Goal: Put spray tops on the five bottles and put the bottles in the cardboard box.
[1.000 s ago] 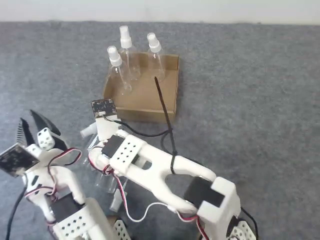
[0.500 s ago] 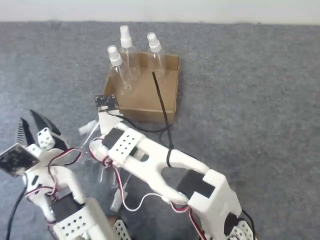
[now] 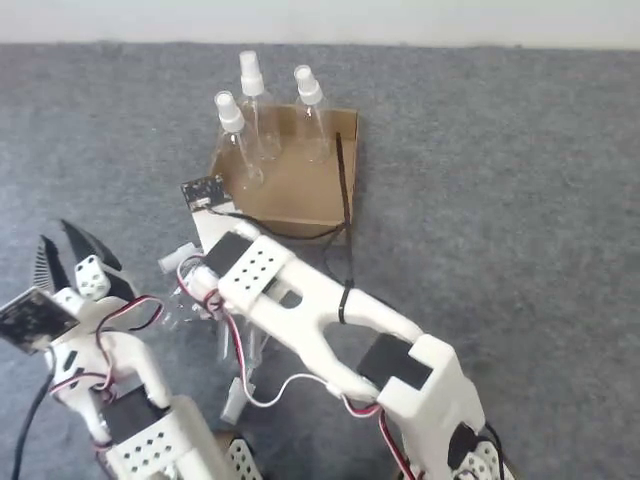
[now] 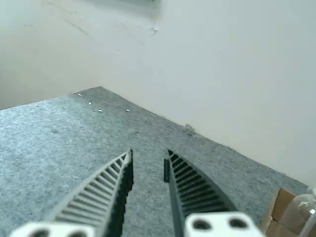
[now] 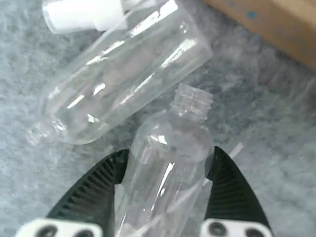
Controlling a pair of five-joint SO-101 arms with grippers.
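Observation:
Three bottles with spray tops (image 3: 240, 150) stand in the cardboard box (image 3: 290, 205) at the back. In front of the box an uncapped bottle (image 5: 123, 69) lies on the carpet. Beside it an uncapped clear bottle (image 5: 168, 168) sits between the jaws of my right gripper (image 5: 170, 153), which press on both its sides. In the high view my right gripper (image 3: 195, 298) is low over the carpet, just before the box's front left corner. My left gripper (image 3: 70, 252) is raised at the near left, open with nothing in it, pointing at the wall (image 4: 148, 158).
A loose spray top with a thin tube (image 3: 235, 400) lies on the grey carpet near the arms' bases. The right arm's black cable (image 3: 345, 220) arches over the box's front wall. The carpet right of the box is bare.
My right arm has stretched slightly farther toward the box and its cable has swung to the right. The left arm has not moved.

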